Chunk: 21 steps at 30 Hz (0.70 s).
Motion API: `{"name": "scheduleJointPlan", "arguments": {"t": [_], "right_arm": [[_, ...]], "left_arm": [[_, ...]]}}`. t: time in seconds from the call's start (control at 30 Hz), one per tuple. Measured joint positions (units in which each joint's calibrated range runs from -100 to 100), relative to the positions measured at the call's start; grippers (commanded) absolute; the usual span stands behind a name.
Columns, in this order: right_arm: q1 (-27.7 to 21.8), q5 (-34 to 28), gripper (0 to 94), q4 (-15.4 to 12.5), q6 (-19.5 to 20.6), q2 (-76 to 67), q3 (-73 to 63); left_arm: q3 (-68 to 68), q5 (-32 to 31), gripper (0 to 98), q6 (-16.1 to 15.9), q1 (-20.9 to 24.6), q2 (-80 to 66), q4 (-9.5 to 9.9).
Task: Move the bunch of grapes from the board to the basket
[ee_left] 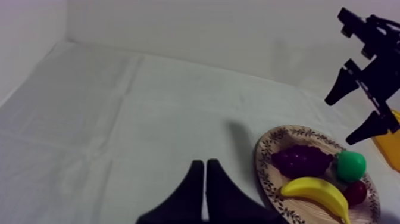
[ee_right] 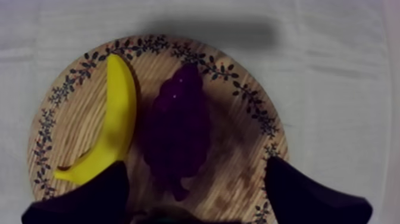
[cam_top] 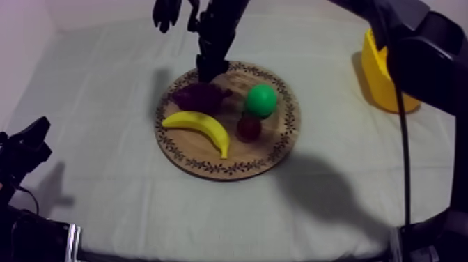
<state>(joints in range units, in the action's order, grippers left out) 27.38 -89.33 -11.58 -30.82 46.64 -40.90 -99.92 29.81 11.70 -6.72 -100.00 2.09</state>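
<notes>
Right fingers [ee_right: 98,199]: spread wide and gripping nothing, hovering over the board; the narrow end of the grapes lies untouched in the gap between them. In the top view they come down at the upper centre of the frame.
Left fingers [ee_left: 191,196]: pressed together into a narrow wedge, empty, low at the left edge of the top view and well apart from the board.
Bunch of grapes [cam_top: 200,96]: dark purple, lying flat on the upper left part of the wooden board [cam_top: 230,167].
Handling: probably a light, stiff moulded toy whose knobbly skin should give the fingers purchase rather than slip.
Where to hold: across the broad middle, closing on the two long flanks. The flank facing the banana leaves little room, so that finger risks nudging it.
Neighbours: banana [cam_top: 202,127] just beside the grapes toward the frame's bottom; pear [cam_top: 260,99] to their right; small red fruit [cam_top: 248,127] under the pear.
Yellow basket [cam_top: 379,76]: upper right of the frame, well apart from the board, partly behind the right arm.
Surface [cam_top: 104,104]: pale cloth.
</notes>
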Motion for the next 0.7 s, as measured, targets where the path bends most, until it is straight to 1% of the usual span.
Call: {"name": "scheduleJointPlan", "arguments": {"t": [0.17,0.3,0.5,0.7], "right_arm": [[-0.2,-0.6,64.3,-0.3,-0.3,4.1,-3.0],[-0.3,-1.0,63.8,-0.6,-1.0,6.4,-3.2],[-0.3,-1.3,63.2,-1.8,-2.4,8.6,-2.8],[-0.2,-0.9,62.5,-2.1,-3.1,10.6,-3.1]], "left_arm": [[0.0,0.0,0.1,0.0,0.0,0.0,0.0],[0.0,0.0,0.1,0.0,0.0,0.0,0.0],[0.0,0.0,0.1,0.0,0.0,0.0,0.0],[0.0,0.0,0.1,0.0,0.0,0.0,0.0]]}}
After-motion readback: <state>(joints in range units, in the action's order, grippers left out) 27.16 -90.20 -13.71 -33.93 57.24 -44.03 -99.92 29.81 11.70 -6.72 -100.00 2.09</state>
